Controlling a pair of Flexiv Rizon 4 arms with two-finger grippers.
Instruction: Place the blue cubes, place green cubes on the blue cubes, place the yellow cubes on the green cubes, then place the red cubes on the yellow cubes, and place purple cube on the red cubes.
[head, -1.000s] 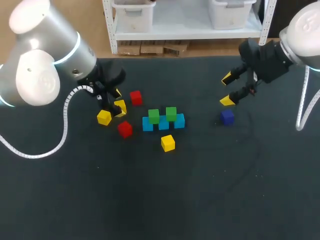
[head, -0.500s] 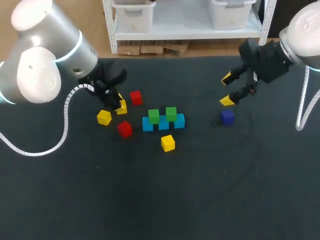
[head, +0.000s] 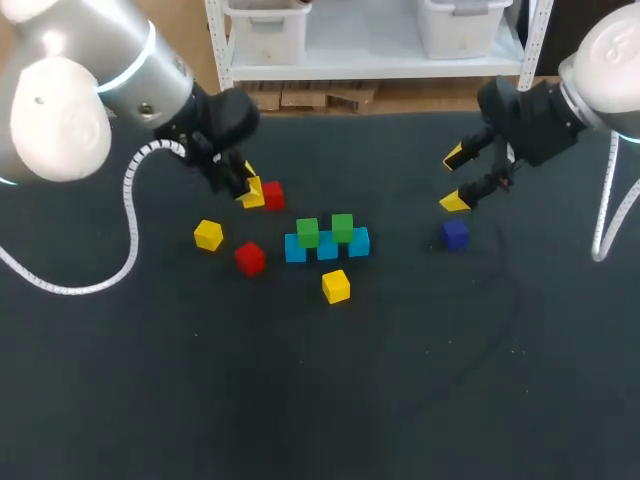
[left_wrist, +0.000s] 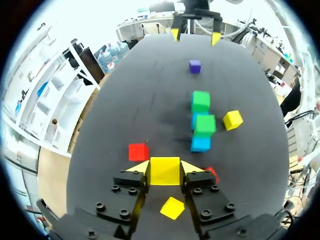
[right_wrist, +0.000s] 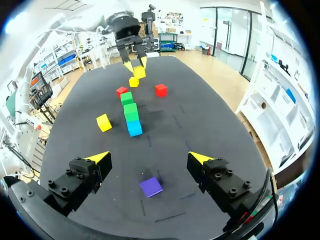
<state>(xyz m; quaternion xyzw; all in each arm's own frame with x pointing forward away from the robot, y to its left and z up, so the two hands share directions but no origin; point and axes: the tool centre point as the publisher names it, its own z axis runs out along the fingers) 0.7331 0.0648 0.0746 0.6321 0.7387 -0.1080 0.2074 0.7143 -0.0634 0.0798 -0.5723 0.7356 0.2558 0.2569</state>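
Left wrist view: green cubes (left_wrist: 204, 124) are sitting on blue cubes (left_wrist: 200, 144) ahead, left gripper (left_wrist: 165, 168) is clamping a yellow cube (left_wrist: 164, 171), upper tiers seemingly pending.

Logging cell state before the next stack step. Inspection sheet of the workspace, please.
Surface: dark matte table, cubes spread across its far half.
Job's things: three blue cubes in a row, two green cubes on them; two loose yellow cubes; two red cubes; one purple cube off alone.
Clutter: nothing seen.
Grippers: left gripper fingers shut on a third yellow cube; right gripper open, purple cube under it, untouched.
Cables: white coiled cable on the left arm, white cable on the right arm; neither touches a cube.
Surroundings: nothing seen reaching over the table.
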